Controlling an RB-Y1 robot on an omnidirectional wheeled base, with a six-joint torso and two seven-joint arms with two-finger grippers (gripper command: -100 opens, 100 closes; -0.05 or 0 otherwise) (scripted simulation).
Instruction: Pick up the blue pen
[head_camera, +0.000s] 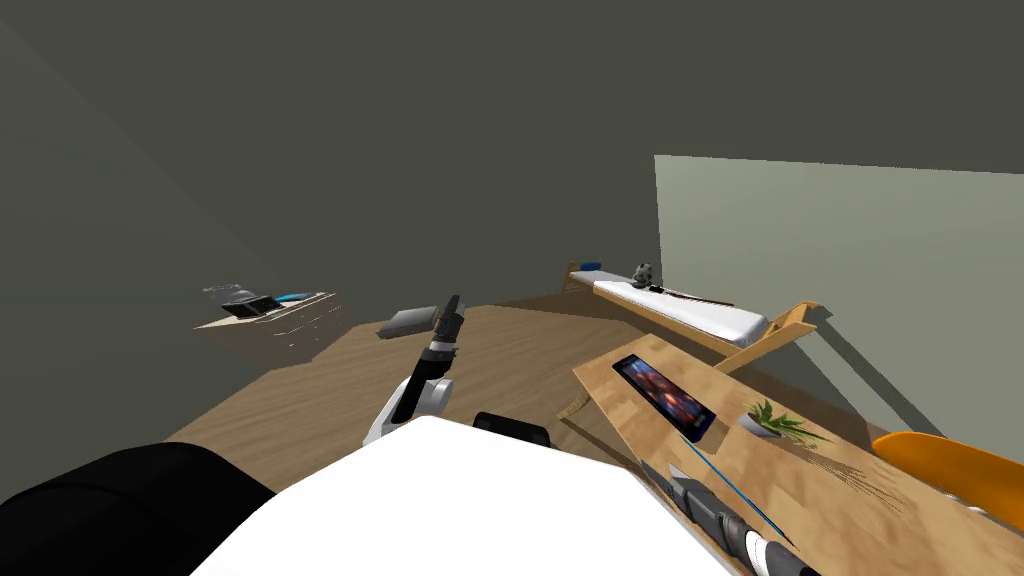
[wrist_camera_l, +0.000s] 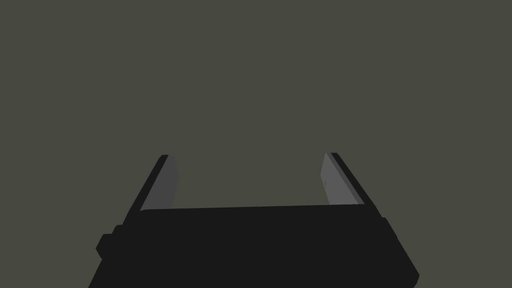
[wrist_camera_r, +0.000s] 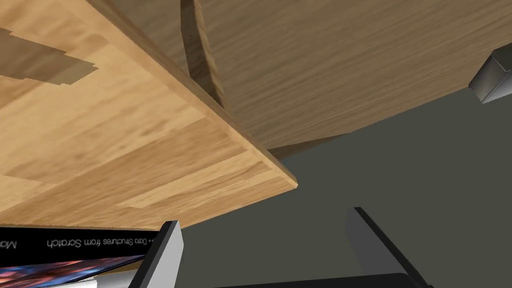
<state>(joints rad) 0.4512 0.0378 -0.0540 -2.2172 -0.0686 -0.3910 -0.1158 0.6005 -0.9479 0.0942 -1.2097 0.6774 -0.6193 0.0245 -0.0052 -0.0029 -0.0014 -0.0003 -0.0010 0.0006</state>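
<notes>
Our right claw (wrist_camera_r: 265, 216) hangs released by the left long edge of the wooden desk (wrist_camera_r: 125, 150), its two fingers standing wide apart with nothing between them. Just beside one finger lies a dark book (wrist_camera_r: 60, 255) with a colourful cover. The line on its edge appears upside down to us and reads "Data Structures from Scratch"; the letters before it are too small for us to read.

From the head view, the blue pen (head_camera: 735, 487) lies flat on the desk as a thin line. It runs from the book's near corner alongside our right forearm, with a small potted plant (head_camera: 775, 422) on its other side. Our left claw (wrist_camera_l: 248, 155) is raised out in front of us, away from the desk, and is likewise released.
</notes>
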